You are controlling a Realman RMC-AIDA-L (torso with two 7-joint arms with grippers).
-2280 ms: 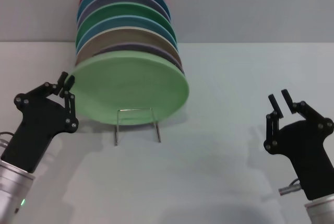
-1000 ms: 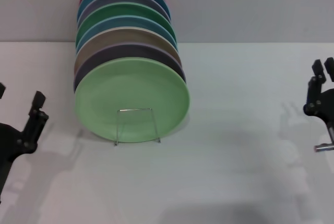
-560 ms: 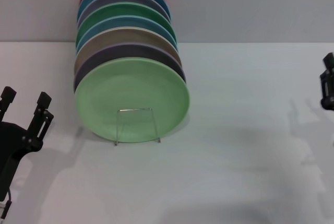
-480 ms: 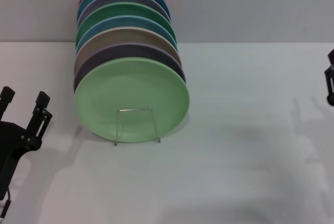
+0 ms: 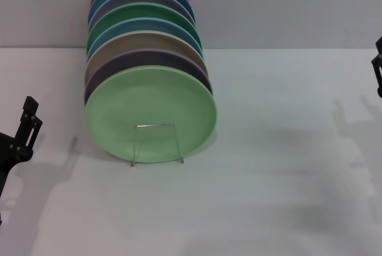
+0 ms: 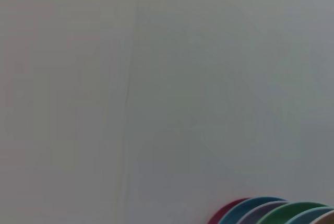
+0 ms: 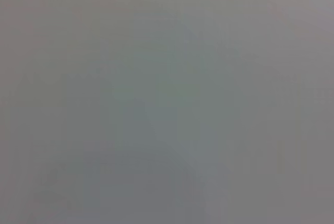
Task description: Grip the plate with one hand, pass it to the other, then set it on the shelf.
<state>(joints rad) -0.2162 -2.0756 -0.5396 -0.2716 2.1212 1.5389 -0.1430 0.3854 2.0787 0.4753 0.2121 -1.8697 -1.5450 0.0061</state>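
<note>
The light pastel-green plate (image 5: 150, 110) stands on edge at the front of a row of coloured plates in the silver wire shelf (image 5: 156, 144), whose upright loop rises in front of it. My left gripper (image 5: 12, 110) is at the far left edge of the head view, open and empty, well clear of the plate; only one finger (image 5: 30, 119) shows. My right gripper (image 5: 378, 68) is a sliver at the far right edge, away from the plate. No gripper touches the plate.
Behind the light green plate stand several plates (image 5: 143, 29): lilac, tan, blue, darker green, grey, teal and red. Their tops show in the left wrist view (image 6: 271, 211). The white table (image 5: 268, 178) stretches to the front and right. The right wrist view shows only grey.
Both arms have drawn back outward from the plate. The left gripper let go of the plate's rim and moved left; the right slid almost out of view. The plate stays in the shelf.
</note>
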